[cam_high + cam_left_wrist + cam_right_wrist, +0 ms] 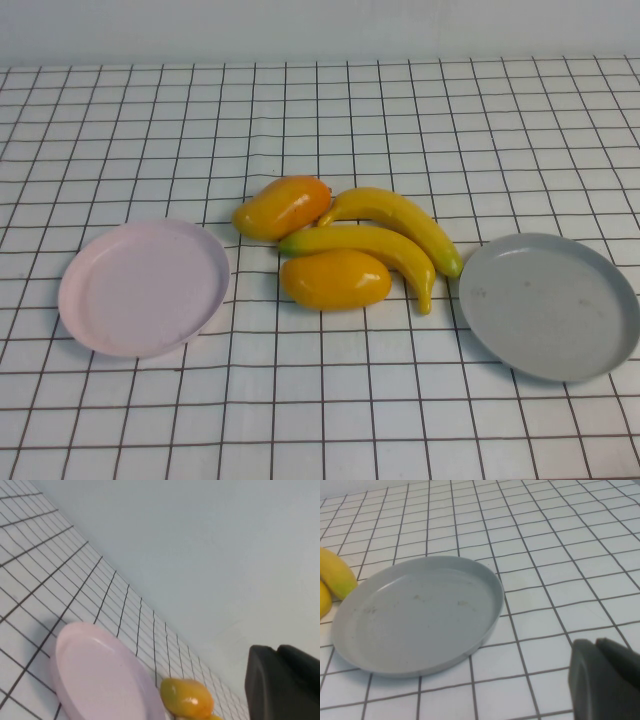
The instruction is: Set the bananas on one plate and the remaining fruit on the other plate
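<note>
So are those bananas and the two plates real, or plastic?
The bananas look like glossy plastic: smooth, even yellow, hard shine. The pink plate and grey plate look like matte plastic or melamine, though ceramic can't be ruled out. Both grippers are shut, near the pink plate and grey plate.

White cloth (330,410) with dark grid lines, pale wall (320,25) behind

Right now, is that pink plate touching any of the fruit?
Apart. The high view shows a strip of checked cloth between the pink plate and the nearest mango. Both grippers stay back from the table, outside that view, shut.
</note>
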Tool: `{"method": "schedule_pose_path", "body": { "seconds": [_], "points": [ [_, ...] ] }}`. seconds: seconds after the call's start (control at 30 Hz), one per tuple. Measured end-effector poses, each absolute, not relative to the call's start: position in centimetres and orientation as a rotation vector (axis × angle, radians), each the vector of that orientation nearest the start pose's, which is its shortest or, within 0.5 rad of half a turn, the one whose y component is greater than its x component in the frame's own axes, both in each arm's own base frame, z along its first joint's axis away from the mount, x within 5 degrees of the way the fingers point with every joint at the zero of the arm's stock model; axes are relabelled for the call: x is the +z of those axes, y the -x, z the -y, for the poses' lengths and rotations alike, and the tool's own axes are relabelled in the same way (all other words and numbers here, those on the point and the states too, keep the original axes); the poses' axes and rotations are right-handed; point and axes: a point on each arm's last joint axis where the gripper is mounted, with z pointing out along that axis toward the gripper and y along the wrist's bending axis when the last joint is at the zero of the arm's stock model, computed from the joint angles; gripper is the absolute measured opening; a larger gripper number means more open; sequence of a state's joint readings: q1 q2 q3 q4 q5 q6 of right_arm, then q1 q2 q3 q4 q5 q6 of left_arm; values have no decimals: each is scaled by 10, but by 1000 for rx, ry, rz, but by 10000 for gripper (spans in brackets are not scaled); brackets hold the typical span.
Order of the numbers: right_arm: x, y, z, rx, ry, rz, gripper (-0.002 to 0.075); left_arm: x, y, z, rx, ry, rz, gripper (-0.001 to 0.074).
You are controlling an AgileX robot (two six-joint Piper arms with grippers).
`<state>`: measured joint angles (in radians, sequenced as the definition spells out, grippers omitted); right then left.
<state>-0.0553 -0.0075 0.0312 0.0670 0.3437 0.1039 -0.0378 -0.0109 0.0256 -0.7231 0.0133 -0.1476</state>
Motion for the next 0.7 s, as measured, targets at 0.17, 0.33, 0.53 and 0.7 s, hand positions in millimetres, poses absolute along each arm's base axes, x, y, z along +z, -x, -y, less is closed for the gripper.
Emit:
{"method": "schedule_pose_path", "body": {
  "seconds": [0.17, 0.33, 0.53, 0.7],
  "points": [
    [172, -54, 1, 99, -190, -1842, -15, 219, -52, 13, -692, 450, -1553, -2],
    [172, -54, 1, 99, -190, -1842, -15, 275, -52, 22, -501, 135, -1730, -2],
    [172, -54, 1, 99, -190, -1842, -15, 313, -93, 25, -263, -197, -2063, -2],
    [172, -54, 1, 99, -190, -1842, -15, 318, -141, 29, -195, -355, -2243, 43]
  ]
}}
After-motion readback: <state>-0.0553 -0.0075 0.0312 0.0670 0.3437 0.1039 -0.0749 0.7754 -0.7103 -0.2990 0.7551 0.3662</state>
